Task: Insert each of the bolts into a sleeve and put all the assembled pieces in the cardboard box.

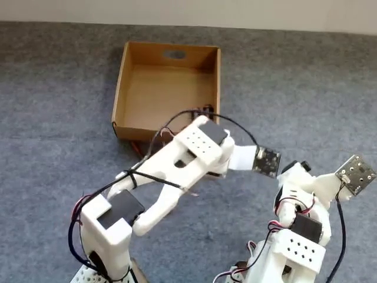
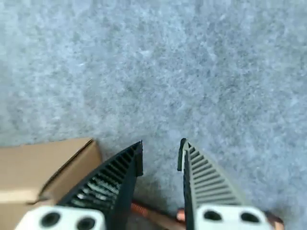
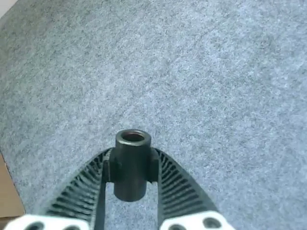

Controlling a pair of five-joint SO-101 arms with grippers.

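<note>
Black and cylindrical, the sleeve [image 3: 133,167] stands between the ribbed fingers [image 3: 86,187] of the right hand [image 3: 132,155]. That hand is closed snugly on the sleeve's lower barrel. The open bore points up and away from the palm, above bare grey worktop [image 1: 294,76].

In the high view the right arm [image 1: 300,236] sits at about five o'clock. The left arm [image 1: 177,159] rises from seven o'clock and stretches toward the centre, ending just beside the near right corner of the cardboard box [image 1: 123,88]. The box lies at twelve o'clock, and dark pieces lie on its floor near the right wall.

The left hand [image 2: 160,143] is parted to a moderate gap with nothing between its fingers, and it hangs over the felt with the box corner close by. A copper-coloured strip [image 2: 148,214] shows beneath its base. I cannot tell whether that is a bolt or a wire.

The sleeve looks rigid, smooth-walled and dense for its size. It should take a firm squeeze without harm, but a round barrel can twist or slide in the pads if it is pushed along its axis. The present hold around the lower half suits it, since it leaves the mouth free for a bolt to enter. A bolt would best be gripped near its head, shank out, and lined up squarely with the bore. None is in this sleeve yet, but pieces already lie in the box, so the task appears to be under way.
</note>
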